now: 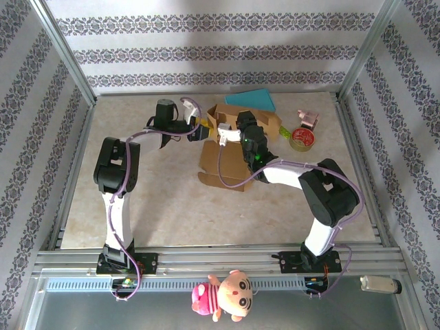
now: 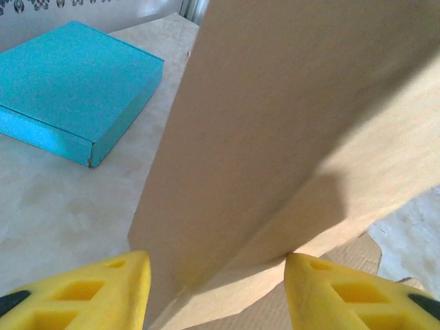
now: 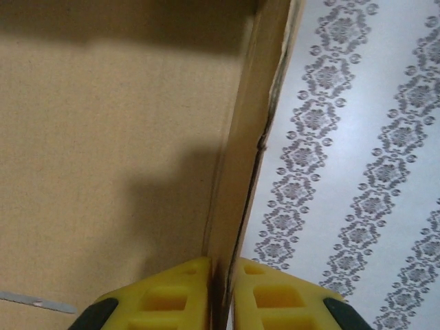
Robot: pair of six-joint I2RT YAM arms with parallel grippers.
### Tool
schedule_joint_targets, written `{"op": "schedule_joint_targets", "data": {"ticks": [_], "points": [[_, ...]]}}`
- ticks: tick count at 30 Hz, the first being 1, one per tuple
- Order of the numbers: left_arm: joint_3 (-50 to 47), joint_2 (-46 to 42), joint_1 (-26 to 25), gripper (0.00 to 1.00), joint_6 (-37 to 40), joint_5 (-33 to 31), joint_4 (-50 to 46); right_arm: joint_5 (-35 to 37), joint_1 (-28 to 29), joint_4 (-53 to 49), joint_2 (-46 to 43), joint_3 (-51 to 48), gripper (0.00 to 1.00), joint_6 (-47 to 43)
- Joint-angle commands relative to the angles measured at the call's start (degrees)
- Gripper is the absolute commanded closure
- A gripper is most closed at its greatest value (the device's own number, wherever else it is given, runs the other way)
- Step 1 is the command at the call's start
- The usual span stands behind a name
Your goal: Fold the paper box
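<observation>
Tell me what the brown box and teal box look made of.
Brown box: probably corrugated cardboard, matte; faint ribbing and a thick layered edge show. Teal box: likely paperboard, matte, finely speckled, with crisp folded corners.

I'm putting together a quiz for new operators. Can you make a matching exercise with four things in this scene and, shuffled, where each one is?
1 cardboard box
2 teal box
3 tape roll
4 plush toy

A at the near rail
B right of the cardboard box
C middle of the table
D far edge, behind the cardboard box

Pairs: 1-C, 2-D, 3-B, 4-A
</observation>
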Motion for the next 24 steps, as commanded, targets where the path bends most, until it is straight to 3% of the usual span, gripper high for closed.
{"op": "schedule_joint_targets", "data": {"ticks": [1,17,24], "points": [[-0.5,0.6,-1.1,0.44,-1.6,1.9,4.4,2.2,1.0,3.2,2.3,-0.9,0.84,1.8],[-3.7,0.5,-8.1,0.51,0.4,-17.2,3.4,4.7,3.8,4.5,3.4,-2.5,0.83,5.8],[-5.8,0.7,-10.3,0.62,-1.7,-24.9,11.1,5.9,4.3,6.1,4.6,-4.5,0.83,7.0]]}}
